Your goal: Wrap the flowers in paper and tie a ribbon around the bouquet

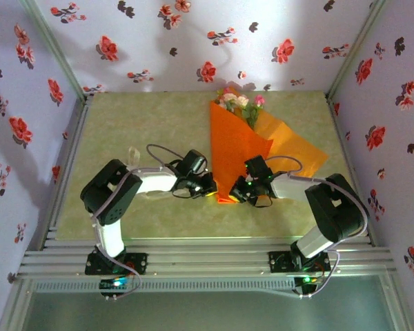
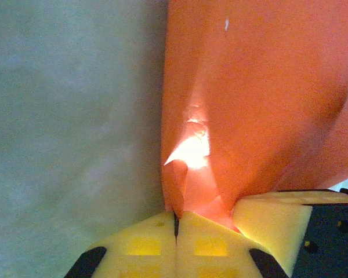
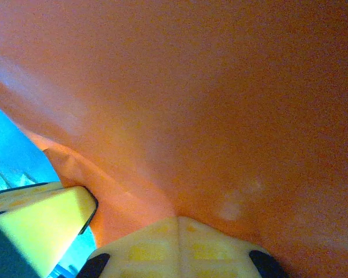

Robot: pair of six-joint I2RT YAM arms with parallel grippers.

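Cone of orange paper (image 1: 238, 152) lies at middle of table (image 1: 138, 124), flowers (image 1: 236, 100) inside, blooms out of wide far end near back wall. At narrow near tip, left tool (image 1: 210, 192) pinches fully closed on paper and right tool starts to open, pads side by side. Loose flap spreads right; bare table left.

The top external camera looks steeply down from above and behind the arm bases (image 1: 117, 262) at frame bottom, covering the whole table (image 1: 124, 131), while both wrist cameras face forward at very close range onto the paper (image 1: 234, 148), whose narrow lower end all three views share.
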